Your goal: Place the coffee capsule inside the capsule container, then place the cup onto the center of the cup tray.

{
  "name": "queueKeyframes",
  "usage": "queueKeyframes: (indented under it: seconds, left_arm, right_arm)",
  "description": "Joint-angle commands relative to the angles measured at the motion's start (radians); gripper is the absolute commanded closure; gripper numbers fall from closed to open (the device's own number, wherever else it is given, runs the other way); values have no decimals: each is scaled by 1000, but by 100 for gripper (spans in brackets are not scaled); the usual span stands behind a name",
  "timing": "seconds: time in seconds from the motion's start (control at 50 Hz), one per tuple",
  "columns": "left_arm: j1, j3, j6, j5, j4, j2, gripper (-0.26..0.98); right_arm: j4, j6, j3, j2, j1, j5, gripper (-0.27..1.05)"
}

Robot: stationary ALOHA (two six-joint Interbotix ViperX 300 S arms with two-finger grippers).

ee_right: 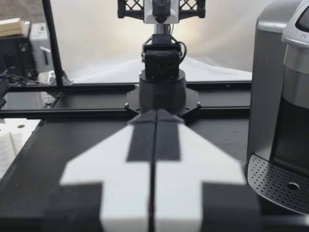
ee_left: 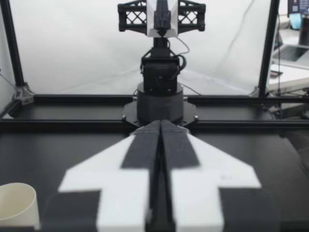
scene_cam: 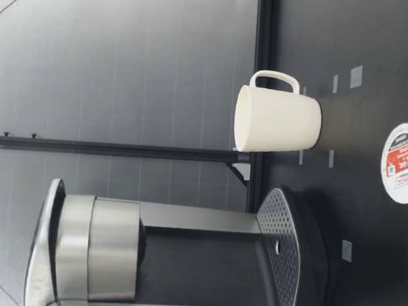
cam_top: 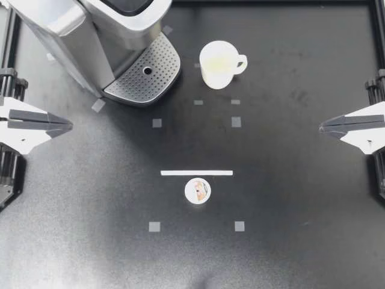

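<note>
Both arms are parked at the table edges, raised and level, pointing inward at each other. The left gripper [cam_top: 70, 125] has its fingers pressed together, nothing held. The right gripper [cam_top: 322, 127] is the same, closed and empty. Both wrist views confirm it: no gap between the finger strips on the left gripper [ee_left: 160, 124] or the right gripper [ee_right: 155, 112].

The capsule [cam_top: 197, 191] lies flat on the table [cam_top: 289, 198], near the middle, just on your side of a white strip [cam_top: 196, 173], well apart from both grippers. The cup [cam_top: 218, 63] stands upright on the table beside the cup tray [cam_top: 144, 75], not on it, with its handle pointing away from the coffee machine [cam_top: 90, 36].

You have open table between each gripper and the capsule. The machine fills the far left corner, close to the left arm.

The low view shows the capsule [scene_cam: 404, 162] label side toward the camera and the cup [scene_cam: 276, 121] side-on; no arms show there. The right wrist view catches the cup tray [ee_right: 280, 181], perforated and bare. The left wrist view shows the cup's rim [ee_left: 17, 205] and part of its side beside the gripper.
</note>
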Motion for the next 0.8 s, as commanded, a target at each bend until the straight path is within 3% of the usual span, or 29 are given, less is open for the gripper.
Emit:
queueKeyframes:
  seconds: [0.0,0.08,0.3,0.66,0.78]
  left_arm:
    - [14,-14,8,-21,-2,3,52]
    - [14,-15,11,-41,-2,3,58]
    - [14,-9,11,-69,-2,5,59]
    - [14,-2,8,-69,-2,8,59]
    - [15,5,6,-69,-2,8,59]
  right_arm:
    - [0,0,-11,11,-2,-9,66]
    - [0,-3,-23,49,-2,-9,74]
    - [2,5,-140,272,-2,44,74]
    - [2,3,-380,607,-3,535,70]
    - [12,3,-417,673,-2,598,61]
